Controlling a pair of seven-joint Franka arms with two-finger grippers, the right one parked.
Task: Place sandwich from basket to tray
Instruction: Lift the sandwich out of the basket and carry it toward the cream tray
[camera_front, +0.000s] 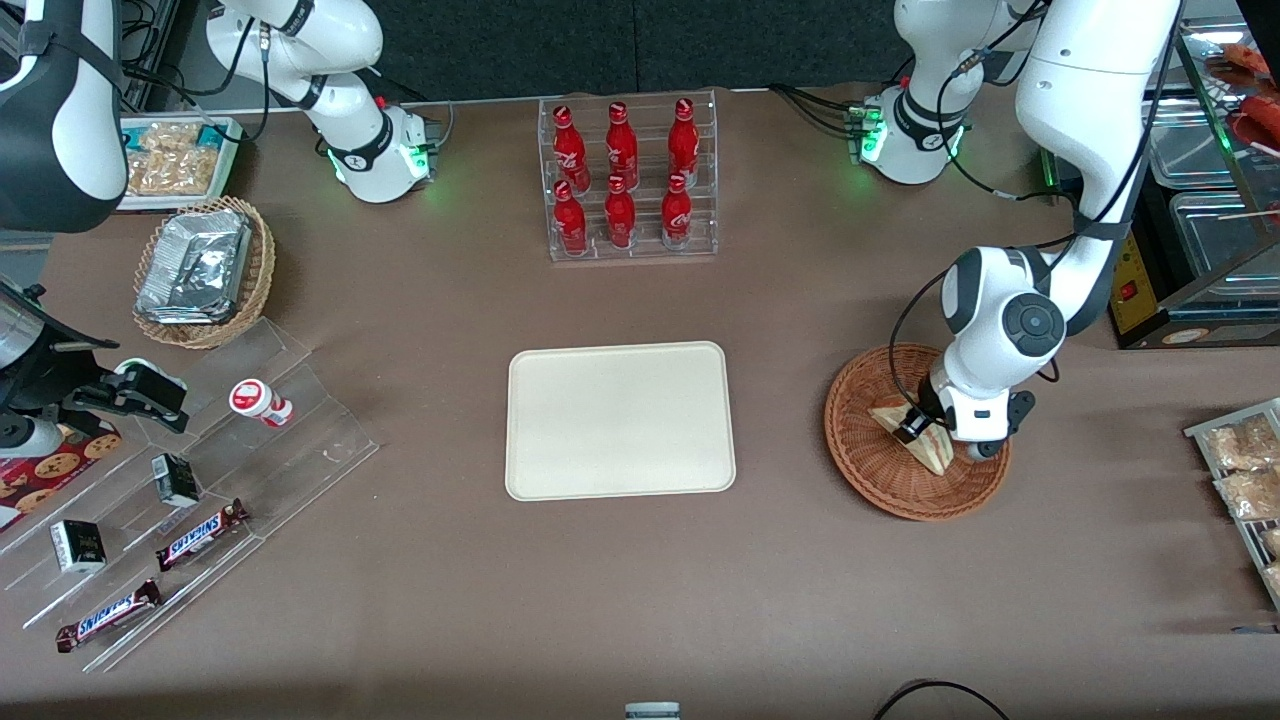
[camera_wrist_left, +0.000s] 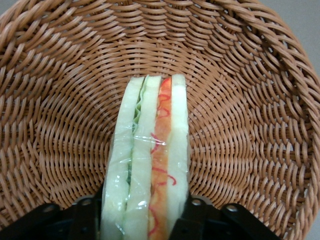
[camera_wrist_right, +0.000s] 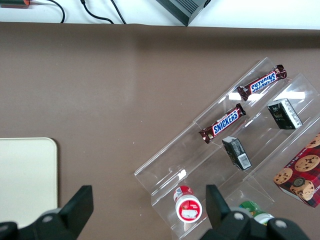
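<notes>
End effector (camera_front: 932, 432): down in the basket (camera_front: 870, 470), clamped on the sandwich (camera_wrist_left: 150, 165), one finger on each bread face.
Sandwich: on edge, wrapped in clear film, resting on the wicker.
Tray (camera_front: 620, 420): bare, mid-worktop, well apart from the basket.
Worktop (camera_front: 640, 600): plain brown cloth.
Room: red bottles in a clear rack (camera_front: 630, 180), farther from the camera than the tray.

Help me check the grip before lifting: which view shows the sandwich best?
The left wrist view: the sandwich fills it, filling layers showing, with the gripper fingers at both sides. The front view shows only a small wedge in the basket, partly covered by the arm. The right wrist view misses it.
</notes>
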